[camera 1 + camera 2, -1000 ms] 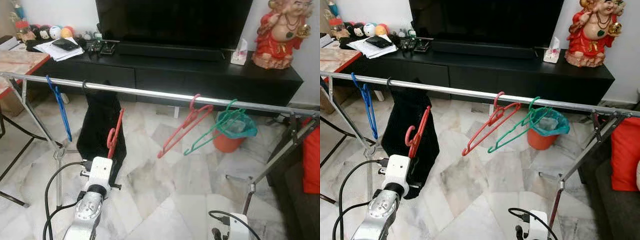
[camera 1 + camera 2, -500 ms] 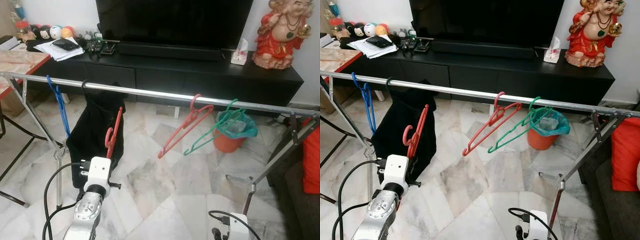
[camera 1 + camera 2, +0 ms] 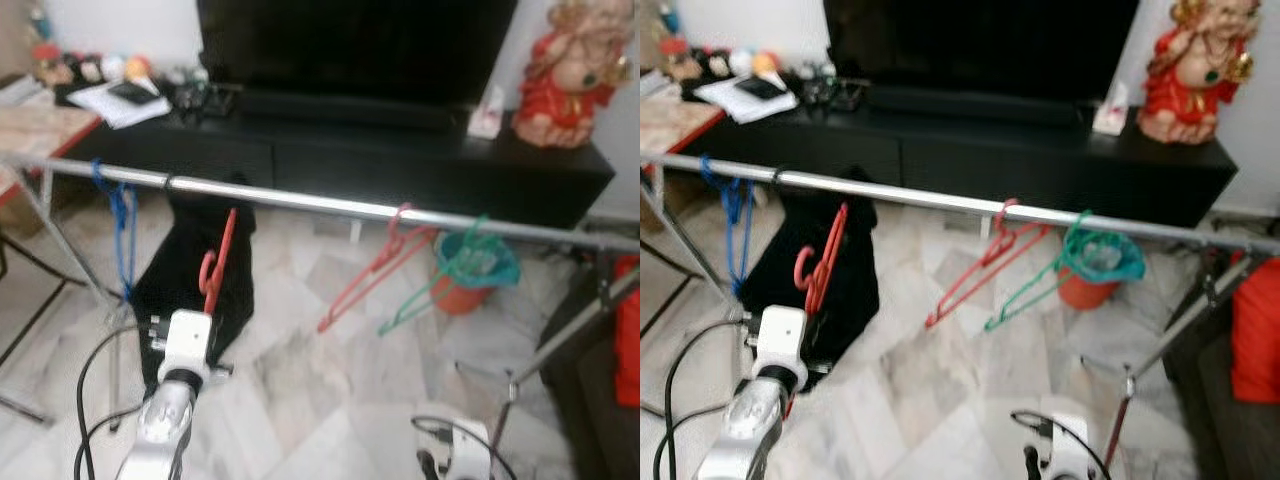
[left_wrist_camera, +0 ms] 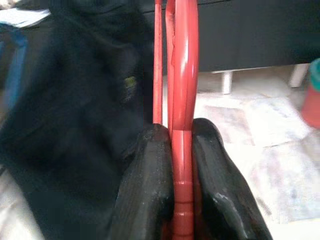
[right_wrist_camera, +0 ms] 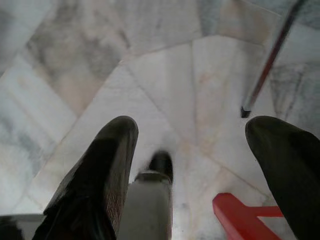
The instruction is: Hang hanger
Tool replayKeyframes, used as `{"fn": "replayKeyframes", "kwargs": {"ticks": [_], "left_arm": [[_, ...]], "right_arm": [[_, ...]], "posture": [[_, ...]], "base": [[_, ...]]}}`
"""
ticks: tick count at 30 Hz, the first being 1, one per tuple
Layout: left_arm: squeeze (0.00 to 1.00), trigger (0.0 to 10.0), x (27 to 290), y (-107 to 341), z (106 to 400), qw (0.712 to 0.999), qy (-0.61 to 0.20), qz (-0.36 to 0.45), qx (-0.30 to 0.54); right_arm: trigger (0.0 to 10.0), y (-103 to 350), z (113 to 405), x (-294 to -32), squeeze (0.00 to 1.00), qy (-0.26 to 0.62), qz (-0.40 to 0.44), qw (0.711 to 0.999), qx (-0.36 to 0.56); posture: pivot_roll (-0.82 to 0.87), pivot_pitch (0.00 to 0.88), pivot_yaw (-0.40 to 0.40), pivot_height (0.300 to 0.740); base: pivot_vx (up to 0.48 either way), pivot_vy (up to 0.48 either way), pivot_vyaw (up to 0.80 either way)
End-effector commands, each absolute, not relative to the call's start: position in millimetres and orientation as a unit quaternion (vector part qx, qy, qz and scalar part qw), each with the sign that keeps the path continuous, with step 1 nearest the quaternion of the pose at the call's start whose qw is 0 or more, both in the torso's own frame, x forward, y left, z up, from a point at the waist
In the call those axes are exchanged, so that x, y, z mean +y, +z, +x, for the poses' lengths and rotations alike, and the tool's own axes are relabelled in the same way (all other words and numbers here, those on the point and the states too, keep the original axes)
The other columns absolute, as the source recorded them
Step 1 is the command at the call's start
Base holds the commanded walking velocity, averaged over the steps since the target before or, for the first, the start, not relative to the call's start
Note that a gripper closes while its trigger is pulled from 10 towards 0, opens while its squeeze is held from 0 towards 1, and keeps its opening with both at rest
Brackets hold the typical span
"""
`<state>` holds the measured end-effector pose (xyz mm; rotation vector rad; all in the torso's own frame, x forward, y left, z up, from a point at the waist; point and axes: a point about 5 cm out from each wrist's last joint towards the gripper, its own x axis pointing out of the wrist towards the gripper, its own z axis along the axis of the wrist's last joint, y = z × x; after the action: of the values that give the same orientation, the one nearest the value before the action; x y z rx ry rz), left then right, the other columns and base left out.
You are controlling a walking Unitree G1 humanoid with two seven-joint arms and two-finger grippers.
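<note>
The left gripper [image 4: 182, 150] holds a red hanger [image 3: 217, 262] below the rail [image 3: 330, 203], with its fingers [image 4: 150, 185] clamped on the flat plastic bar, one on each side. The hanger stands almost upright in front of a black garment [image 3: 195, 275] that hangs from the rail, and its hook [image 3: 207, 268] is under the rail, not yet over it. I think the hanger is light and stiff but smooth, so it can slip or turn between the fingers; a hold on the flat bar near the hook, as now, seems the good place. Other hangers are already on the rail: a blue one [image 3: 121, 215], a second red one [image 3: 372, 272] and a green one [image 3: 440, 275]. The right gripper [image 5: 192, 165] hangs low over the marble floor [image 5: 160, 90], fingers wide apart and holding nothing. Compared with half a second ago, the head views are blurred and the whole scene sits a little lower, so the camera has moved; the hanger is a bit closer to the rail.
</note>
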<state>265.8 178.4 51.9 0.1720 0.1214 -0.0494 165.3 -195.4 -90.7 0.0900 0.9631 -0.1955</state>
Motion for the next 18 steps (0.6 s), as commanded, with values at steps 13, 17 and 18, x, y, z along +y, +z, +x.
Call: {"fn": "replayKeyframes", "kwargs": {"ticks": [13, 17, 18], "left_arm": [[0.0, 10.0, 172.0, 55.8, 266.6, 0.995, -0.037, 0.086, 0.045], [0.0, 10.0, 172.1, 55.6, 265.8, 0.995, -0.039, 0.083, 0.044], [0.0, 10.0, 172.1, 55.5, 265.7, 0.995, -0.039, 0.083, 0.044]], "right_arm": [[10.0, -90.6, 163.5, -201.3, 0.0, -0.1, 0.036, 0.879, 0.465], [10.0, -90.7, 163.4, -201.2, 0.0, -0.101, 0.037, 0.879, 0.465], [10.0, -90.6, 163.4, -201.2, 0.0, -0.101, 0.037, 0.879, 0.465]], "posture": [[0.04, 0.0, -0.048, 0.74], [0.04, 0.0, -0.048, 0.74], [0.04, 0.0, -0.048, 0.74]], "base": [[0.226, 0.0, -0.28], [0.0, 0.0, 0.0], [0.0, 0.0, 0.0]]}}
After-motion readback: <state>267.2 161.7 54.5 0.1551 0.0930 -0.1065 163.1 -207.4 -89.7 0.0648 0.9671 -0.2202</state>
